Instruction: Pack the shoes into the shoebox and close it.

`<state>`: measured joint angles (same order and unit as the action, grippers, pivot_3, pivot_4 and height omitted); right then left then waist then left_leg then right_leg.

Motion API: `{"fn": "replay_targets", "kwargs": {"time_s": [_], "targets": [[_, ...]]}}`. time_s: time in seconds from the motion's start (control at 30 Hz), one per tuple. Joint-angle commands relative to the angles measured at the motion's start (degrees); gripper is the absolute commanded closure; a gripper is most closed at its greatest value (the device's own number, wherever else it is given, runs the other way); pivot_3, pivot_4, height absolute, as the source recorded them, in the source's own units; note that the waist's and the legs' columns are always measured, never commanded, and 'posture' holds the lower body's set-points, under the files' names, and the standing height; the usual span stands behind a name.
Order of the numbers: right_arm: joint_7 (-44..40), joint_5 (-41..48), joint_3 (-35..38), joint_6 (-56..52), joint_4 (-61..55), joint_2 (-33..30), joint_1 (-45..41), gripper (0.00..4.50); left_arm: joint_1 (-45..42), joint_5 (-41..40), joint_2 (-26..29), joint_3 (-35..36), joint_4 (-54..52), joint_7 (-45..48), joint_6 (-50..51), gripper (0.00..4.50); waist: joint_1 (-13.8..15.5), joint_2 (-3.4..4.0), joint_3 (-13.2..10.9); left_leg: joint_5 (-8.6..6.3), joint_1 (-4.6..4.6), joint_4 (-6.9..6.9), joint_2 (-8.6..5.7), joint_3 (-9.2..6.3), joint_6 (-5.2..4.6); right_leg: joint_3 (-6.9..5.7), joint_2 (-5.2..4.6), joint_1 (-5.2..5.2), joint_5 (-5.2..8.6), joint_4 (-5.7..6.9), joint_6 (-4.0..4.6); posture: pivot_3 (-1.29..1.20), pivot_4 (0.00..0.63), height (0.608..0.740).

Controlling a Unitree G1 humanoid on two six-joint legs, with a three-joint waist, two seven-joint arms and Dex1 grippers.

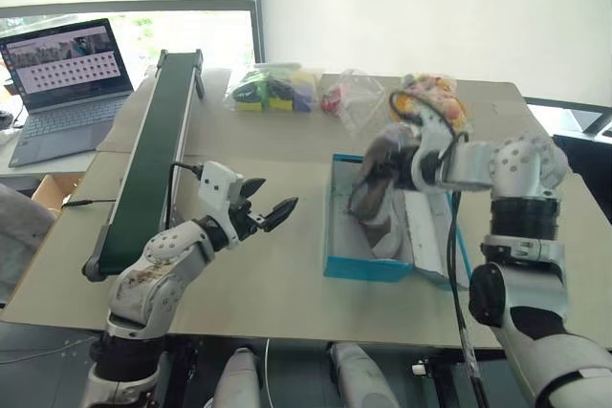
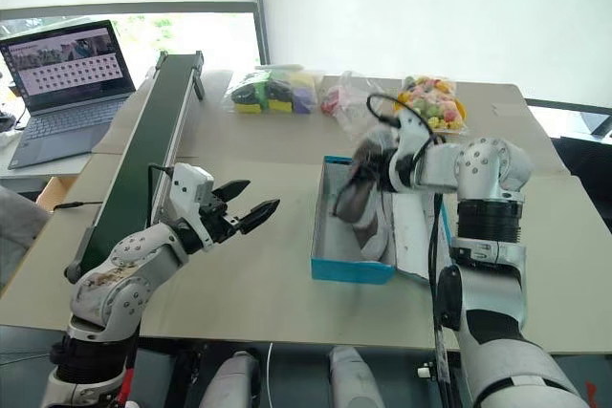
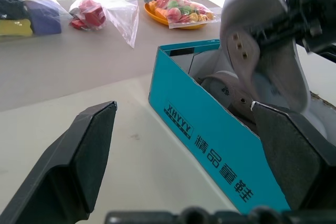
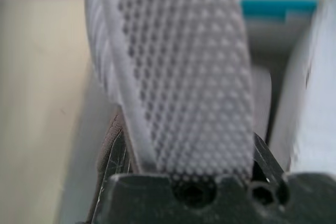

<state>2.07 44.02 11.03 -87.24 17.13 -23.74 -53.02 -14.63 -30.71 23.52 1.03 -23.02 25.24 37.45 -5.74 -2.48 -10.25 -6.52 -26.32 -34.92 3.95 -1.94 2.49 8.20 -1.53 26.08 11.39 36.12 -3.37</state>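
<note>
The turquoise shoebox (image 1: 368, 267) stands open on the table, its white lid (image 1: 432, 236) lying flat on its right side. My right gripper (image 1: 394, 167) is shut on one grey shoe (image 1: 371, 186) and holds it tilted over the box, the dotted pale sole (image 4: 184, 66) facing the wrist camera. The other shoe (image 3: 223, 85) lies inside the box against the near wall. My left gripper (image 1: 274, 195) hovers open and empty a short way left of the box, pointing at its blue side (image 3: 210, 140), with both black fingers (image 3: 79, 156) spread wide.
A long dark green conveyor (image 1: 153, 155) runs along the table's left side, with a laptop (image 1: 67, 83) beyond it. Clear bags of colourful items (image 1: 273, 88) (image 1: 349, 97) (image 1: 435, 97) sit along the far edge behind the box.
</note>
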Motion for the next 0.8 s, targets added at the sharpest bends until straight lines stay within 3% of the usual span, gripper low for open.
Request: {"fn": "replay_targets", "kwargs": {"time_s": [0.03,0.23,0.53,0.7,0.8], "targets": [[-3.7,-1.7,-3.6,-2.1,-3.2,-0.2,0.5,3.13,-0.5,0.7,-0.5,-0.7,-1.3,0.6,-1.6,0.1,0.0,0.0,0.0,0.0,0.0,0.01,0.0,0.0,0.0,0.0,0.0,0.01,-0.01,0.0,-0.01,0.0,0.15,0.709],[-8.4,-5.0,-10.7,-2.6,-4.3,0.4,2.3,3.13,-0.5,1.6,-1.2,-1.2,-1.3,0.8,-1.9,0.1,0.3,0.0,0.0,0.0,0.01,-0.01,0.0,-0.01,0.0,-0.01,0.0,-0.04,-0.01,0.0,-0.1,0.0,0.15,0.709],[-17.4,-8.6,-14.8,-0.3,-4.0,-4.1,-3.5,3.13,0.1,2.0,-1.7,-0.6,-1.3,0.7,-2.1,0.1,0.3,0.01,0.0,0.0,0.0,-0.04,0.0,0.0,0.0,-0.02,-0.01,-0.07,0.02,-0.01,-0.08,0.0,0.15,0.709],[-19.7,-10.6,-19.8,-0.8,-4.6,-1.7,0.4,3.13,-0.1,2.5,-2.6,-1.3,-0.9,0.5,-2.4,0.1,0.0,0.0,0.0,0.0,0.04,-0.03,0.0,0.0,0.0,-0.02,0.01,-0.04,0.01,0.03,-0.1,0.0,0.15,0.709],[-19.9,-11.8,-19.9,-0.5,-3.5,-0.1,1.7,2.48,-0.3,2.6,-2.8,-1.0,-0.6,0.5,-2.4,0.0,0.1,0.01,0.0,0.0,0.06,-0.03,0.0,0.0,0.0,-0.02,0.01,-0.04,-0.01,0.08,-0.13,0.0,0.15,0.709]]}}
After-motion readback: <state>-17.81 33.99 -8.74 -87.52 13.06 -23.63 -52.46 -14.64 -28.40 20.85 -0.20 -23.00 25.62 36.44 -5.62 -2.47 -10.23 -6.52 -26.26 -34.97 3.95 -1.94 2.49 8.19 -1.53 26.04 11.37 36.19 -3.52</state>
